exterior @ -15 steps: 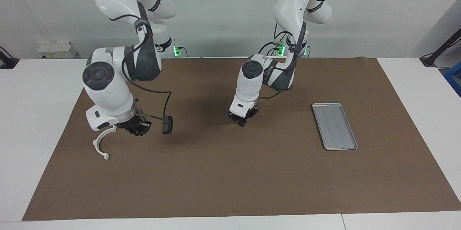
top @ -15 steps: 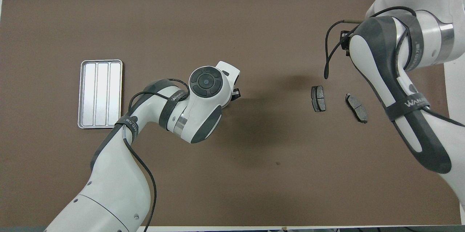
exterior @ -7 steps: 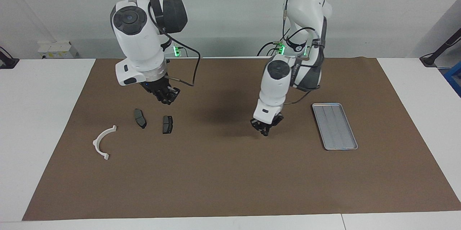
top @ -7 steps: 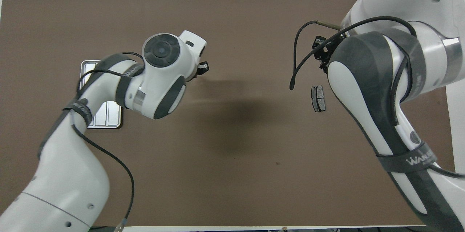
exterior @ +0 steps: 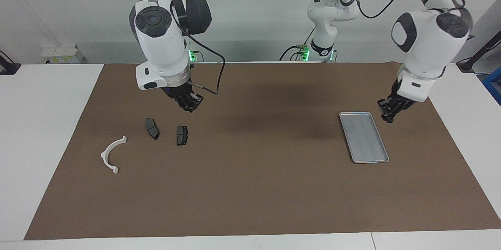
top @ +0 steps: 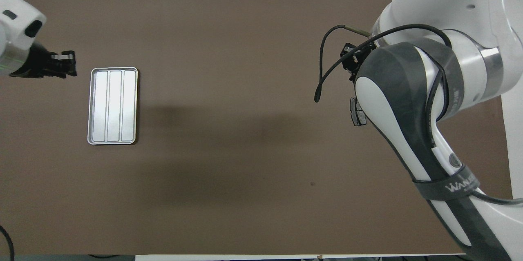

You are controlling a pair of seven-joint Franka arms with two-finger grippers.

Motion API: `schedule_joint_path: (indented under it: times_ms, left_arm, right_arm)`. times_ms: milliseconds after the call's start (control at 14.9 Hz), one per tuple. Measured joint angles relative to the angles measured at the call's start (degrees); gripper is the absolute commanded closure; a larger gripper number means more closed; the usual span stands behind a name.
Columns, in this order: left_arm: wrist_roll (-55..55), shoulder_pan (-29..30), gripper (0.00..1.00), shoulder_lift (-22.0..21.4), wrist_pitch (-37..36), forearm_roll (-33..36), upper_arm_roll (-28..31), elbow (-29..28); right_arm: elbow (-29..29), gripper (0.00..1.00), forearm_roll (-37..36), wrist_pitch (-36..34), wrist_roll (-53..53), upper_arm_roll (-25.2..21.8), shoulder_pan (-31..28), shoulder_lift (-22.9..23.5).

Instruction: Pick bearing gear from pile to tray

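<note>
Facing view: left gripper (exterior: pixel 388 118), fingers slightly apart, hangs beside the shallow silver-grey metal tray (exterior: pixel 364 137). Right gripper (exterior: pixel 190 106), state unclear, hovers above two dark grey brake pads (exterior: pixel 167 132).

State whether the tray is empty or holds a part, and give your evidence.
Empty. The tray shows only its bare ribbed floor in both views; the brake pads and white bracket lie on the mat.

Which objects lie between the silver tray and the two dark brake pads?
None: only bare brown mat between silver tray and dark brake pads, facing view.
</note>
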Motion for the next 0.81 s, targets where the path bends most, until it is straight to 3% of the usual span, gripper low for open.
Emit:
schedule_joint_path:
  times_ms: [134, 269, 538, 807]
  left_arm:
    - [3.7, 2.7, 1.00, -0.7, -0.4, -0.2, 0.0, -1.7]
    - [4.3, 2.8, 1.00, -1.5, 3.6, -0.2, -0.5, -6.9]
    - [4.1, 2.0, 1.00, -2.2, 15.6, -0.4, -1.6, -19.0]
    - [4.1, 2.0, 1.00, -2.5, 20.5, -0.4, -1.5, -25.0]
  right_arm:
    - [-0.4, 1.00, 1.8, 1.3, 6.0, 0.7, 1.8, 0.0]
    - [-1.2, 1.00, 2.1, 4.4, 13.2, 1.0, 5.7, 0.5]
    - [-5.2, 1.00, 2.1, 16.2, 25.5, 1.1, 13.9, 3.9]
    - [-10.1, 1.00, 1.8, 27.6, 29.3, 1.0, 17.0, 7.7]
